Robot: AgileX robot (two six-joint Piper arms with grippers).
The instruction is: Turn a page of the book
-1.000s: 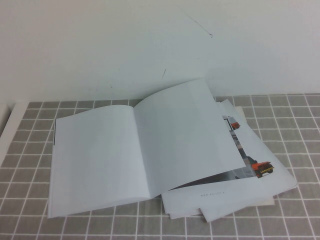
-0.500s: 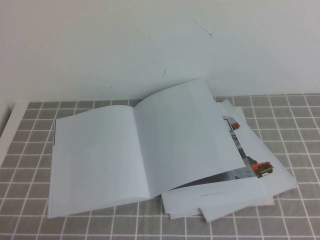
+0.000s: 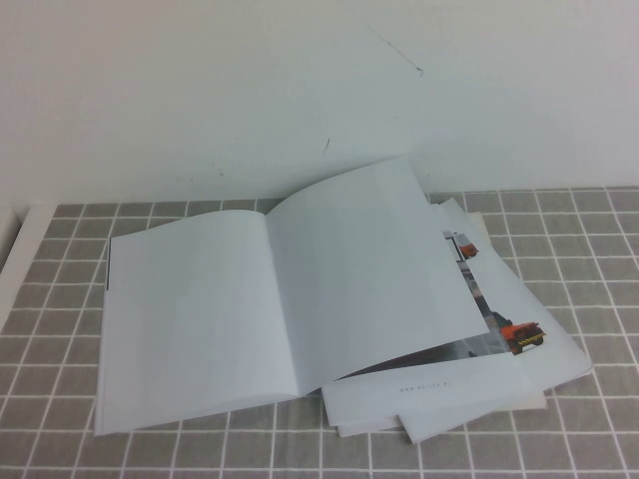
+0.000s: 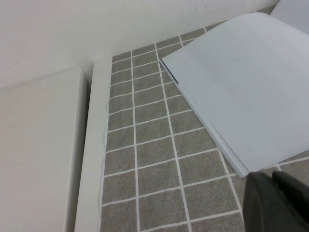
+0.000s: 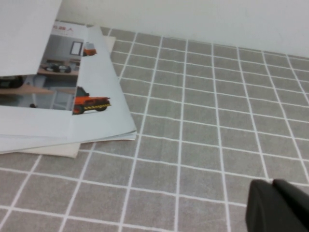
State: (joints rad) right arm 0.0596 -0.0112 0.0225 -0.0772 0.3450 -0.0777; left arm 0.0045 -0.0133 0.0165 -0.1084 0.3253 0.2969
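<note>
While the book (image 3: 270,309) lay open on the tiled cloth (image 3: 579,269), we had no page in hand.

Its right-hand page (image 3: 369,269) arched blank and raised over loose sheets (image 3: 499,349) with an orange vehicle picture, the left leaf flat; we judged the turn either just finished or not begun, and could not tell which. Our left gripper (image 4: 277,203) hung off the book's left corner, our right gripper (image 5: 277,208) beyond the sheets, both touching nothing; their fingers were closed.

The book (image 3: 270,309) shows blank white pages. The counter (image 3: 599,259) is grey with white grid lines. The loose sheets (image 5: 72,96) carry an orange vehicle picture.
</note>
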